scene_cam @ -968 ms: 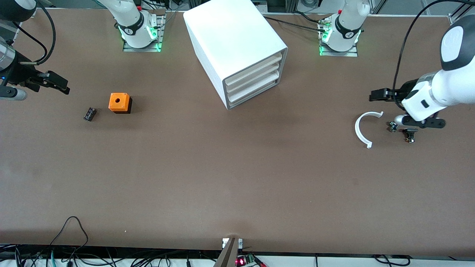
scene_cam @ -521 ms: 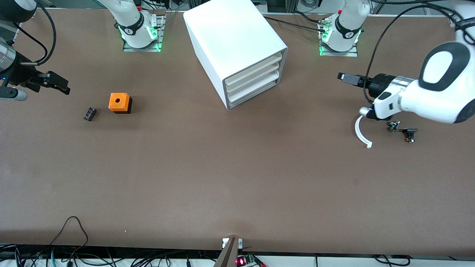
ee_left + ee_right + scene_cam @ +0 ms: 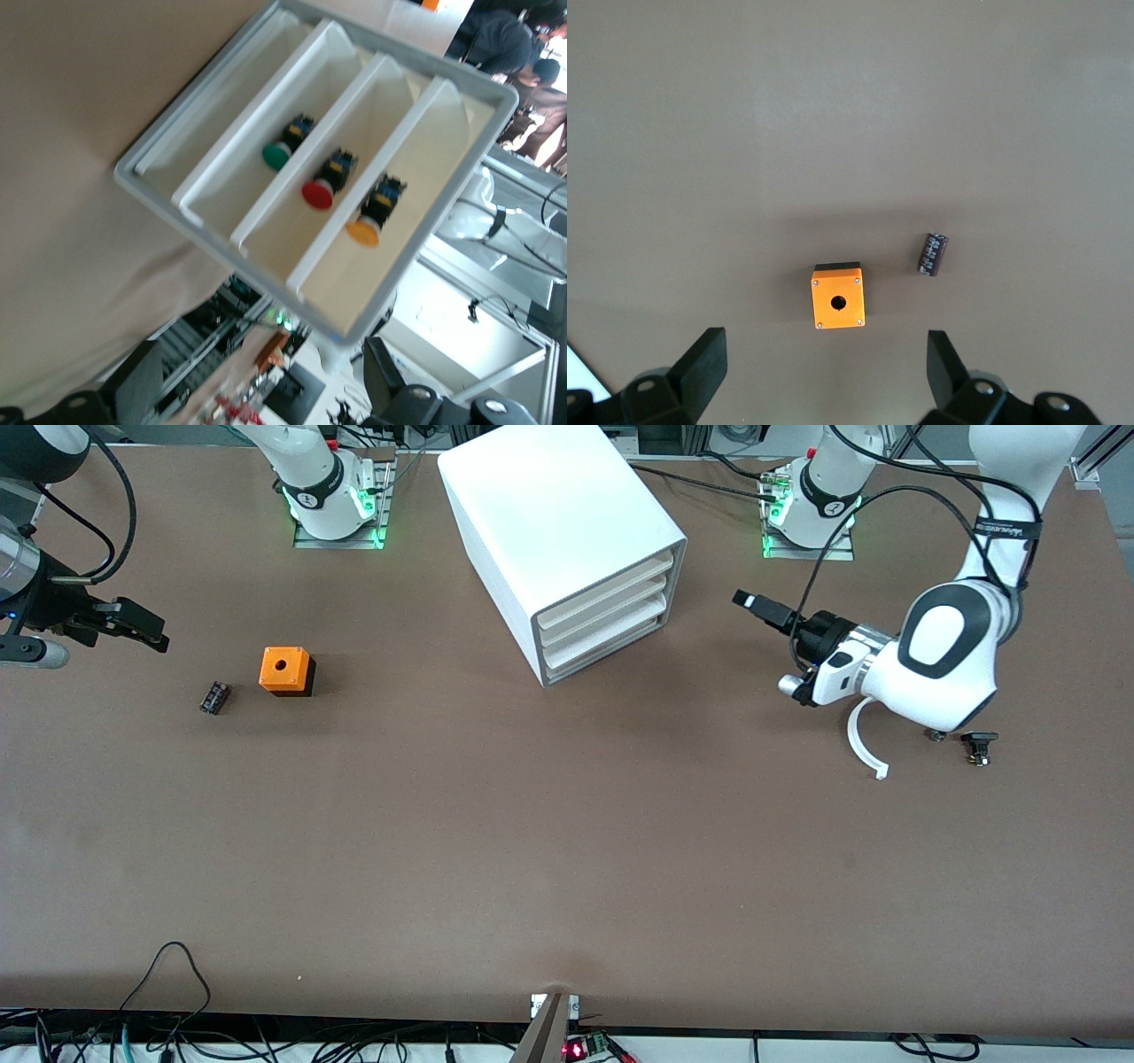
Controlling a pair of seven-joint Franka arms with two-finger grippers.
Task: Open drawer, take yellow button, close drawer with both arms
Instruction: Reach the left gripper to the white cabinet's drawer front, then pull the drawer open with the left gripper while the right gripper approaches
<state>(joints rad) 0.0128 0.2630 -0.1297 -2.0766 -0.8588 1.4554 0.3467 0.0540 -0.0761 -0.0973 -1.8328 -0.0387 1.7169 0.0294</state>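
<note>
Left wrist view gives what the front view can't: it looks straight at the cabinet (image 3: 159, 181) front and into all four drawers, one button apiece but for the empty lowest. The green button (image 3: 277, 156) is in the second lowest, the red button (image 3: 317, 193) in the one above, and the button (image 3: 365, 230) w/ the orange cap in the drawer (image 3: 416, 168) at the top. In the front view the drawers are all pushed in and no button shows.

Front view: the left gripper (image 3: 760, 609) hangs over the table (image 3: 567, 850) at abt 3 o'clock of the cabinet, pointing at the drawer fronts w/ jaws wide and nothing in them. The drawer w/ the button sits at abt 9–10 o'clock from it, apart, no contact.

The right gripper (image 3: 133, 624) waits over the right arm's end of the table, jaws wide, empty. The right wrist view looks down on an orange cube (image 3: 838, 301) and a small black component (image 3: 933, 254) just beside it. In the front view the cube is at abt 4 o'clock from that gripper.

A white curved piece (image 3: 861, 737) and a small black part (image 3: 977, 744) lie under the left arm.
</note>
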